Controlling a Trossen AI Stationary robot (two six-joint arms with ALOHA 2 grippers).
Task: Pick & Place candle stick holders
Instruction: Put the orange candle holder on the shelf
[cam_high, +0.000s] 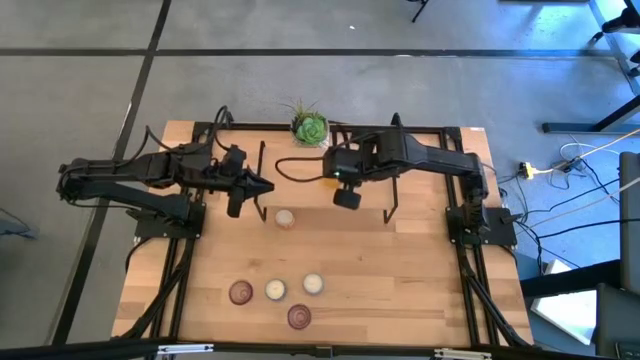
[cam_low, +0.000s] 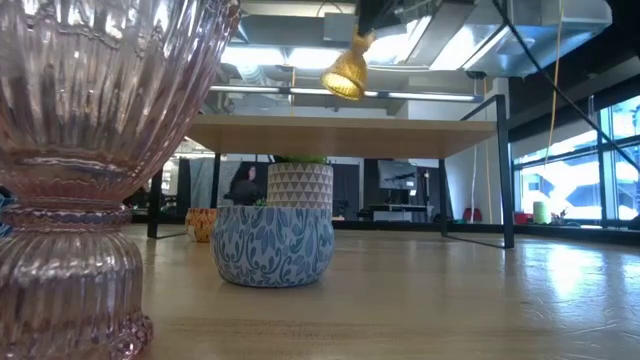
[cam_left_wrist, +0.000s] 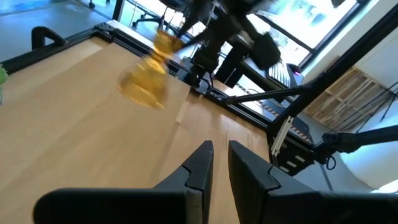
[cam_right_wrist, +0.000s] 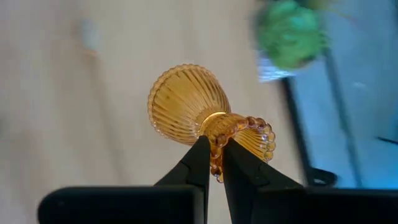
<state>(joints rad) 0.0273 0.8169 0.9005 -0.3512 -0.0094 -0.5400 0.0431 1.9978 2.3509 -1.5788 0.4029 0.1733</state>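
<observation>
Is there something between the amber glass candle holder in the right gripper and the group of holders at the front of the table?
Nothing visible blocks it. The right gripper holds the ribbed amber glass candle holder in the air. One low cream-white holder sits nearer the left arm, beside that route rather than on it. The wooden table toward the front group is bare.

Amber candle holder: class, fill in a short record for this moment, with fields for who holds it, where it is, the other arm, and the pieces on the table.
held by: right gripper, shut on the beaded rim of the amber candle holder
position: lifted above the table, near the potted plant
other arm: left gripper, slightly open and empty, over the table's left half
on table, near front edge: two pinkish-purple holders, two cream-white holders
on table, mid: one more cream-white holder
</observation>
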